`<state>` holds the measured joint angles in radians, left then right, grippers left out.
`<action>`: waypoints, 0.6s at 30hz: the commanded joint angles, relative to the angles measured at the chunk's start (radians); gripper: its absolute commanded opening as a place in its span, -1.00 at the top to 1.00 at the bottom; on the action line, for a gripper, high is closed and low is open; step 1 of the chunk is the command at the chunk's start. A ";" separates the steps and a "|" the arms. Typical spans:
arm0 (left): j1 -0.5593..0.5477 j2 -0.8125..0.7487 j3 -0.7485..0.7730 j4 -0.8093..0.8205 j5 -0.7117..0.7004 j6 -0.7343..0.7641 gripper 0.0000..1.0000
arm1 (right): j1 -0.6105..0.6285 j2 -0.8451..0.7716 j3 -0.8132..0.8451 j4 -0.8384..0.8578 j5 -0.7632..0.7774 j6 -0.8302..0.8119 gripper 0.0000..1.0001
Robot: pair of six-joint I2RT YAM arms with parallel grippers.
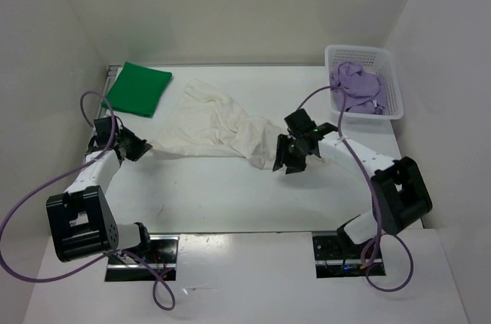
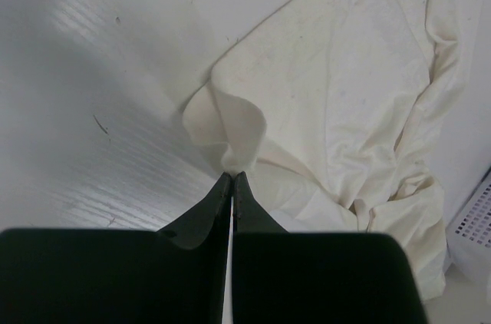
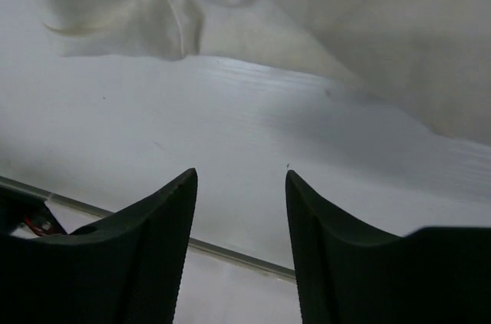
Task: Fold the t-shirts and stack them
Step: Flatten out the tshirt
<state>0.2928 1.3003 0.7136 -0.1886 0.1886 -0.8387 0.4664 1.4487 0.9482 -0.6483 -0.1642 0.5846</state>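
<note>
1. Left gripper (image 2: pixel 232 177) clenches a corner of the white-cream shirt (image 2: pixel 337 101), which is spread mid-table (image 1: pixel 230 193).
2. Right gripper (image 3: pixel 240 174) stands released and empty; the shirt's bunched end lies just beyond its fingertips.
3. The shirt's long axis runs crosswise between both arms, so the right arm is nearer the free end.

White arms (image 1: pixel 92 173), black fingers (image 3: pixel 153 247), purple cables (image 1: pixel 38 190)
</note>
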 commanded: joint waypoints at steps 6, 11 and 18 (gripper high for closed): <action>-0.012 -0.042 -0.025 0.028 0.028 0.050 1.00 | 0.081 0.196 0.087 0.147 0.124 0.072 -0.34; -0.012 -0.042 -0.034 0.038 0.049 0.041 1.00 | 0.081 0.306 0.136 0.110 0.251 0.063 -0.38; -0.012 -0.032 -0.034 0.048 0.060 0.041 1.00 | 0.101 0.380 0.158 0.110 0.324 0.073 -0.28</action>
<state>0.2836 1.2839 0.6861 -0.1783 0.2256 -0.8131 0.5549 1.7657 1.0760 -0.5617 0.0757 0.6498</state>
